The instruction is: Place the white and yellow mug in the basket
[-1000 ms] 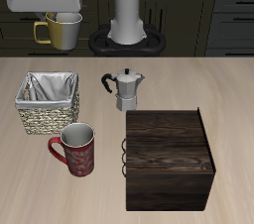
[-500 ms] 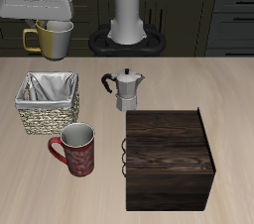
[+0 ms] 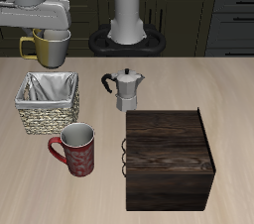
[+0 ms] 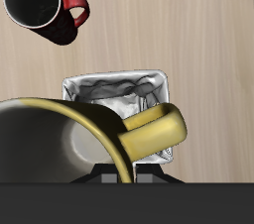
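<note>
The gripper (image 3: 50,32) is hanging in the air above the back part of the table (image 3: 228,89), with its fingers clamped on the rim of the mug (image 3: 48,47), which is hanging clear of every surface. The mug is sitting nearly upright in the exterior view, its yellow loop handle (image 3: 28,49) sticking out to the side away from the robot's base (image 3: 126,40). It is hovering above and slightly behind the basket (image 3: 47,117), not yet inside it.

In the wrist view the mug (image 4: 69,144) is filling much of the frame, its dark grey inside showing and its handle (image 4: 154,132) crossing over the basket (image 4: 114,94) below (the pale cloth lining is lying in crumpled folds there).

The basket is standing on the table, with the red mug (image 3: 77,150) just in front of it, nearer the table's front edge; the two look close but whether they touch cannot be told. The moka pot (image 3: 124,89) is standing farther toward the table's middle, and the dark wooden box (image 3: 169,159) is taking up the ground in front of it.

The table is showing a light wood grain, plain and matte. Behind it the room is running dark, with cabinets (image 3: 233,15) whose drawer fronts and dark handles are lining the back wall.
</note>
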Controlling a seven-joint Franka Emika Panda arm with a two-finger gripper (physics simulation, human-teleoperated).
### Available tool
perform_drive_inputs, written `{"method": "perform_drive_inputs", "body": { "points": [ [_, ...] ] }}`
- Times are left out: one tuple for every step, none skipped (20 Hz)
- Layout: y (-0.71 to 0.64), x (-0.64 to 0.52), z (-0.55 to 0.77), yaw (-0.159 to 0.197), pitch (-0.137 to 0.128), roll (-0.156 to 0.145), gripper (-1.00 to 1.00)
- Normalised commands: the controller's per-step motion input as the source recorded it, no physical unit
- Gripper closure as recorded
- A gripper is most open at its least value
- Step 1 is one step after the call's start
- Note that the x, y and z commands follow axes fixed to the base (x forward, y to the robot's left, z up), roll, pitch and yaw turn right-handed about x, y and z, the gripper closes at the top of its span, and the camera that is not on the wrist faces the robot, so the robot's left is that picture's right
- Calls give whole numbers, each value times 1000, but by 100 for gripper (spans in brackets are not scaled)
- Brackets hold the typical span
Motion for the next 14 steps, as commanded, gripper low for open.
{"method": "perform_drive_inputs", "body": {
  "points": [
    [217,126,-368,75,21,4,100],
    [145,38,-296,7,52,-7,100],
    [119,26,-145,1,0,42,100],
    [108,4,-140,1,2,6,100],
    [4,78,-259,-16,31,-23,100],
    [109,191,-482,-15,17,63,100],
    [-16,62,-260,-4,34,-71,100],
    [90,70,-193,1,7,23,100],
    [-13,57,-240,12,27,-3,100],
    [-36,65,-243,-15,12,-47,100],
    [131,52,-246,-24,28,30,100],
    [-53,55,-230,8,-5,-55,100],
    [-166,54,-245,-16,33,-85,100],
    [94,-9,-4,0,0,0,100]
  ]
}}
